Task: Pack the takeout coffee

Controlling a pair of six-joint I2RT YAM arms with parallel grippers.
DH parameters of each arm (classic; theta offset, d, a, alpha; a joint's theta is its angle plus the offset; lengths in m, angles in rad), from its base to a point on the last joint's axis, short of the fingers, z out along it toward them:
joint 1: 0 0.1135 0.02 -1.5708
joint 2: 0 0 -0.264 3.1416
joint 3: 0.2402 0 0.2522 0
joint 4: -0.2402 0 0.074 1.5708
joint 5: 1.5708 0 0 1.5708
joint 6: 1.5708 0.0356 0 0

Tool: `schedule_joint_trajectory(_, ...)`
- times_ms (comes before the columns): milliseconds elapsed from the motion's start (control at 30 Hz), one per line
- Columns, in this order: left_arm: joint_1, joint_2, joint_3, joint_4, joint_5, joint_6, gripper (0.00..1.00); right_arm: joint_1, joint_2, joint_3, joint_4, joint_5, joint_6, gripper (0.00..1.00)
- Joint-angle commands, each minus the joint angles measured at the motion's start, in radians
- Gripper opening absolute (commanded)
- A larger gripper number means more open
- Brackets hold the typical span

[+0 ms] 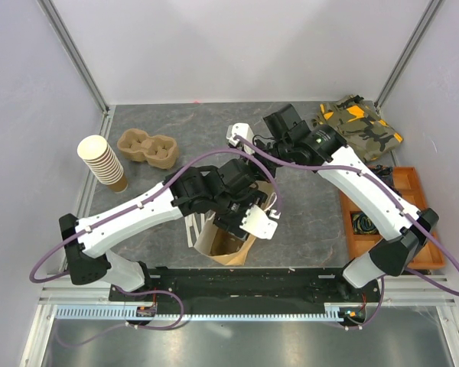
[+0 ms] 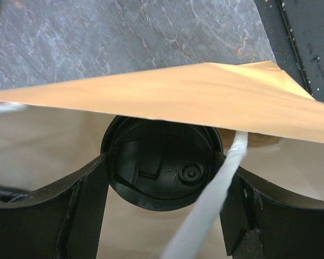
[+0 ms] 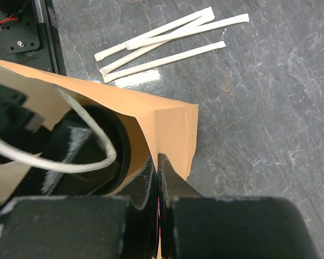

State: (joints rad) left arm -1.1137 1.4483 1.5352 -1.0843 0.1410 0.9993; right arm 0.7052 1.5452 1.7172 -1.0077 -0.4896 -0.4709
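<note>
The takeout coffee (image 2: pixel 162 167) shows as a round black lid high inside the brown paper bag (image 2: pixel 205 97), its cup hidden below. My left gripper (image 2: pixel 163 186) reaches into the bag, and its fingers (image 2: pixel 94 189) press the lid's two sides, shut on it. A white cord handle (image 2: pixel 216 210) crosses in front. In the right wrist view the lid's rim (image 3: pixel 123 148) sits inside the bag (image 3: pixel 170 124), and my right gripper (image 3: pixel 158 157) is shut on the bag's top edge. From above, the left arm covers most of the bag (image 1: pixel 228 248).
Several wrapped paper straws (image 3: pixel 167 46) lie on the table beside the bag. A tall stack of cups (image 1: pixel 103 162) and a pulp cup carrier (image 1: pixel 147 148) stand at the far left. A camouflage pouch (image 1: pixel 358 124) and an orange tray (image 1: pixel 413 222) are on the right.
</note>
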Motion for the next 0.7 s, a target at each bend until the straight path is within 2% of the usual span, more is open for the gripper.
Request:
schedule_joint_trajectory(0, 0.006, -0.002, -0.037, 0.070, -0.023, 0.055, 0.31, 0.004, -0.063, -0.007, 0.011, -0.058, -0.046, 0.00)
schedule_joint_trajectory(267, 0.006, 0.017, -0.069, 0.142, -0.049, 0.076, 0.30, 0.019, -0.114, -0.047, 0.031, -0.069, -0.089, 0.00)
schedule_joint_trajectory(667, 0.005, 0.018, -0.150, 0.205, -0.096, 0.117, 0.29, 0.023, -0.099, -0.067, 0.024, -0.087, -0.071, 0.00)
